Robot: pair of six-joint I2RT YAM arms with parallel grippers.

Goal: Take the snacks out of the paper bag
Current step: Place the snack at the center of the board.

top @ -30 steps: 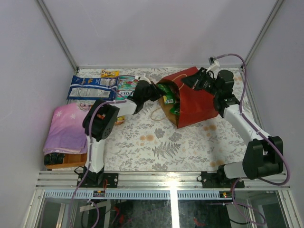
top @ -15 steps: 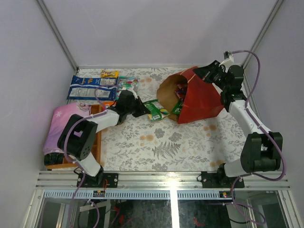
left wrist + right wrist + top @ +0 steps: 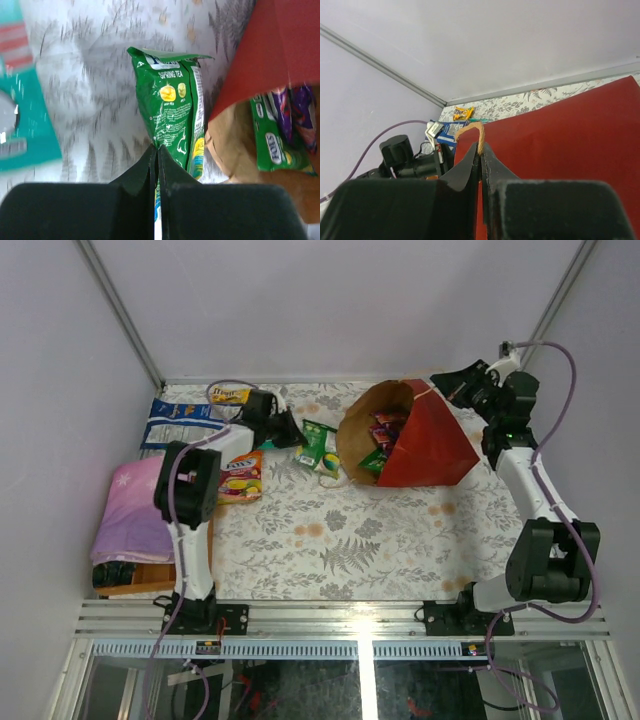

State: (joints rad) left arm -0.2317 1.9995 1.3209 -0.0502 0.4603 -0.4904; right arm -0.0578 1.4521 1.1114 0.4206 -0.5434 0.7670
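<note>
Left pincer (image 3: 156, 150): closed, tips pinching the near edge of the green packet (image 3: 170, 107), label reads "SPRING TEA"

The green packet is outside the paper bag (image 3: 430, 445), on the tabletop (image 3: 330, 540) just at 9 o'clock of the bag's mouth. Can't tell whether it touches the rim

Right pincer (image 3: 481, 150): closed on the twine handle (image 3: 471, 131), above the red side of the bag, at the bag's 1 o'clock corner in the top view

The bag lies on its side toward 1 o'clock of the tabletop, with the brown inside showing and the mouth facing 9 o'clock

Inside the mouth are purple pouches (image 3: 385, 425) and green pouches (image 3: 372, 462). The left wrist view shows a green FOX'S one beside purple ones on the brown paper

Out on the tabletop, 10 o'clock area:
- blue-and-white packs (image 3: 180, 422) near the far edge
- yellow packet (image 3: 230, 395) at 1 o'clock of the packs
- orange packet (image 3: 243, 475) at 5 o'clock of the packs, beside the left arm
- teal packet (image 3: 22, 120), seen best in the left wrist view, at 9 o'clock of the green packet there

At the 9 o'clock edge, the pink cloth (image 3: 135, 505) lies over the wooden tray (image 3: 130, 587)
</note>
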